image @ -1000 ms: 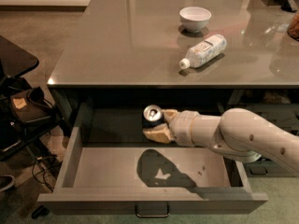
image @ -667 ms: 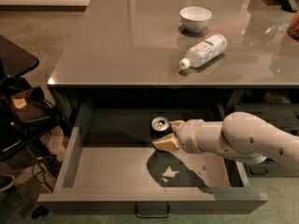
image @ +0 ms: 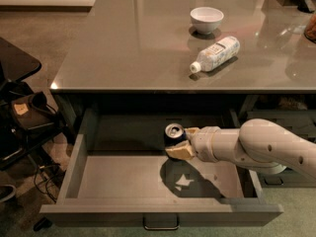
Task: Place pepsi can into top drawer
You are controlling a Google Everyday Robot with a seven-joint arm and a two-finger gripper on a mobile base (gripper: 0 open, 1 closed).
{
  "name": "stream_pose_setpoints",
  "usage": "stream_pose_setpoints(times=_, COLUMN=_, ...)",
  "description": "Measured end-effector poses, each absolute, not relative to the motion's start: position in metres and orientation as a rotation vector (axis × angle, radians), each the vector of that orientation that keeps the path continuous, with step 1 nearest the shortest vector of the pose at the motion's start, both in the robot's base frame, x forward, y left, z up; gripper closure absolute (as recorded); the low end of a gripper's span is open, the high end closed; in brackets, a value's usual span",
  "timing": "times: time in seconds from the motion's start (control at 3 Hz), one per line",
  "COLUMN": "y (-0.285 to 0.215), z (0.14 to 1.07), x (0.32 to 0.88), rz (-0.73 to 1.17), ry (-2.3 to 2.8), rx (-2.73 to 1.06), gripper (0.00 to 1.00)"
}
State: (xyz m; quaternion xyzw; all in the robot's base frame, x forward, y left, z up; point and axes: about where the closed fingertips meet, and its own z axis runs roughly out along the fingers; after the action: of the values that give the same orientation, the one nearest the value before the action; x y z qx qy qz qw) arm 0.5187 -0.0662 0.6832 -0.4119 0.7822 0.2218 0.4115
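The top drawer is pulled out under the grey counter, with its dark pull handle at the front. The pepsi can, dark with a silver top, is upright inside the drawer near its back middle. My gripper reaches in from the right on a white arm and is shut on the can, with tan fingertips around its side. The can's lower part is hidden behind the fingers, so I cannot tell if it touches the drawer floor.
On the counter a white plastic bottle lies on its side and a white bowl stands behind it. A black chair with cables is at the left of the drawer.
My gripper with the can has moved right and down, deeper into the drawer. The arm's shadow on the drawer floor has shifted right.
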Motion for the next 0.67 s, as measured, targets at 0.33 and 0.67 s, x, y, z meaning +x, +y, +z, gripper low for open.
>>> stream_pose_setpoints(times=0.33, y=-0.061, z=0.66, x=0.521, rz=0.608, ry=2.008, rx=-1.006, gripper=1.0)
stream_pose_setpoints(times=0.67, y=-0.061, z=0.639, x=0.52, rz=0.645, ry=2.048, rx=-0.96, gripper=1.0)
